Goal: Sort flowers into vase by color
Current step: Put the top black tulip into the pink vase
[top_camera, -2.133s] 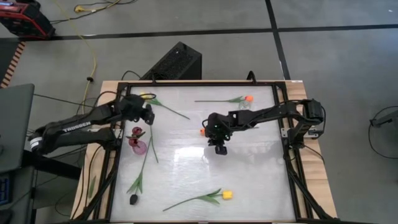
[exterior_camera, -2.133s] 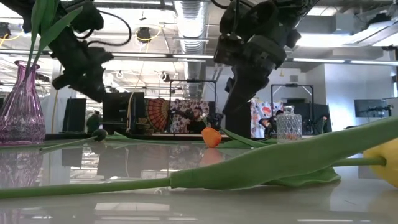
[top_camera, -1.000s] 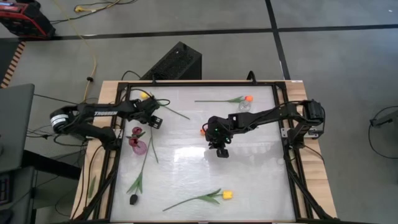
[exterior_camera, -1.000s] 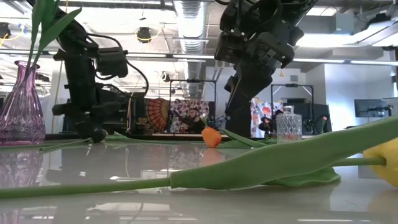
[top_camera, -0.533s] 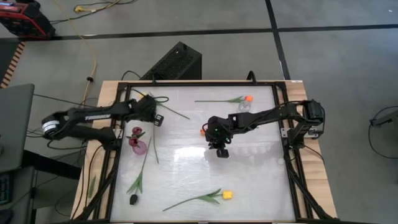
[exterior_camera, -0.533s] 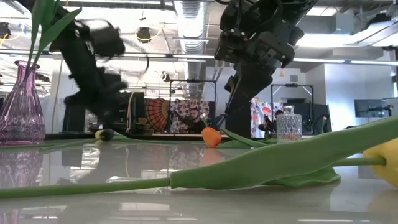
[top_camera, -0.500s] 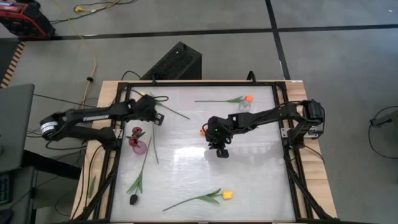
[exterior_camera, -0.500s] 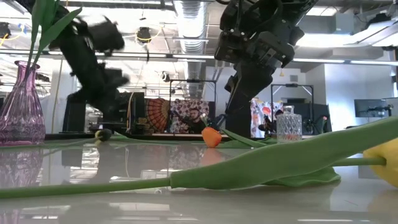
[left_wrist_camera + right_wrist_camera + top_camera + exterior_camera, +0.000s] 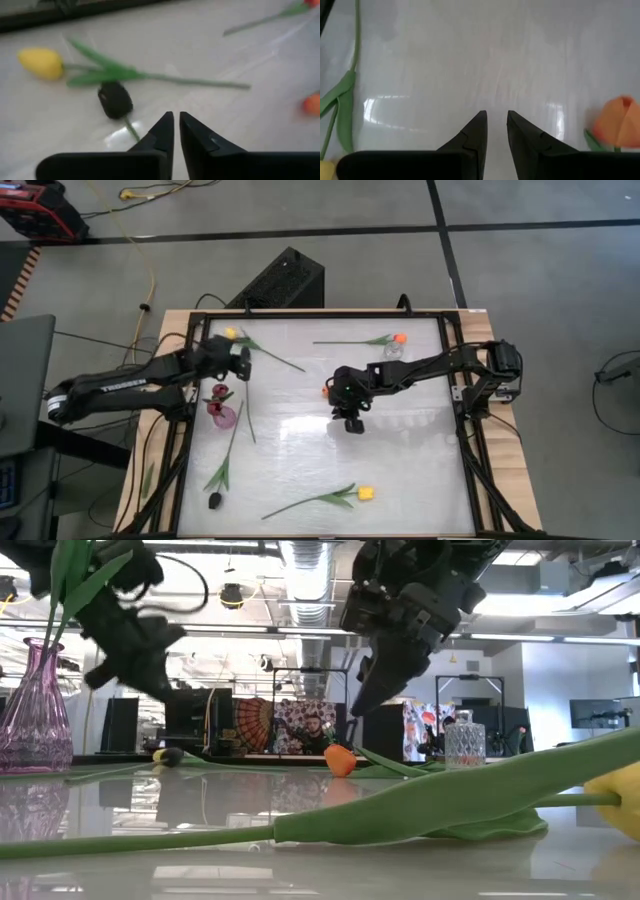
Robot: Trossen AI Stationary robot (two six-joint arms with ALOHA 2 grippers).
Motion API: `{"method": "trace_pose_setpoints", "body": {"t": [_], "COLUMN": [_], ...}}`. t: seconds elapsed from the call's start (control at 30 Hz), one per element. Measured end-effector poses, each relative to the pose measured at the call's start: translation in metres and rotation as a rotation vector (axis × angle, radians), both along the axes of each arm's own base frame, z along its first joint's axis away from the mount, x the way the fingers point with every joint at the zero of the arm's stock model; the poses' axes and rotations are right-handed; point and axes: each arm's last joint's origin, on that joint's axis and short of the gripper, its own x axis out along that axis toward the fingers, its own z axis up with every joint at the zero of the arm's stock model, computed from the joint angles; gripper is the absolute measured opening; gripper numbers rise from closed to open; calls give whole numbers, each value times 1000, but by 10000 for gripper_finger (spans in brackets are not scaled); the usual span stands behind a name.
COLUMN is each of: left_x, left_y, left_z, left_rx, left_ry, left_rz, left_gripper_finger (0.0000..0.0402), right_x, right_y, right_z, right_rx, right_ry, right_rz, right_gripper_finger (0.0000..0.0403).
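The dark tulip (image 9: 115, 99) was found at the worktop's (image 9: 400, 460) ten o'clock corner. Its stem was aimed into the nearly closed left end effector (image 9: 176, 116), and no grip could be confirmed.

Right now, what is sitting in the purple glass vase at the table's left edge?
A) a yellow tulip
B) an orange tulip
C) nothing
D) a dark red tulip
D: from above, a dark red flower head shows at the mouth of the purple vase.

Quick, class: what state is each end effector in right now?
Left end effector: closed, holding nothing.
Right end effector: slightly open, holding nothing.
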Motion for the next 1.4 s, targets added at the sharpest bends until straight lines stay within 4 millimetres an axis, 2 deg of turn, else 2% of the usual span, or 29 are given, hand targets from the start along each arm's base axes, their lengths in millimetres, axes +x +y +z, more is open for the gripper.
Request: {"method": "trace_pose_setpoints", "body": {"t": [0.37, 0.5, 0.67, 0.77, 0.83, 1.03, 1.1, 1.27, 1.4], "left_x": [9, 16, 25, 26, 27, 26, 27, 36, 51], "left_y": [2, 5, 9, 10, 11, 11, 12, 15, 22], "left_z": [-59, -74, -88, -94, -95, -93, -93, -86, -60], "left_rx": [-129, -153, -160, -155, -145, -110, -95, -36, 102], "left_ry": [98, 125, 167, 203, 209, 215, 209, 100, -154], "left_rz": [58, 74, 76, 86, 86, 94, 86, 55, 13], "left_gripper_finger": [165, 188, 192, 182, 161, 40, 12, 3, 2], "right_x": [4, 4, 4, 4, 5, 5, 5, 5, 4], "right_y": [0, 1, 1, 1, 1, 1, 1, 2, 4], "right_z": [3, 3, 4, 4, 4, 4, 4, 4, 4], "right_rx": [-2, -2, -2, -2, -2, -2, -2, -2, -1], "right_ry": [-54, -56, -59, -60, -63, -66, -66, -66, -62], "right_rz": [1, 3, 3, 3, 3, 3, 3, 6, 11], "right_gripper_finger": [100, 100, 100, 100, 100, 100, 101, 100, 100]}}
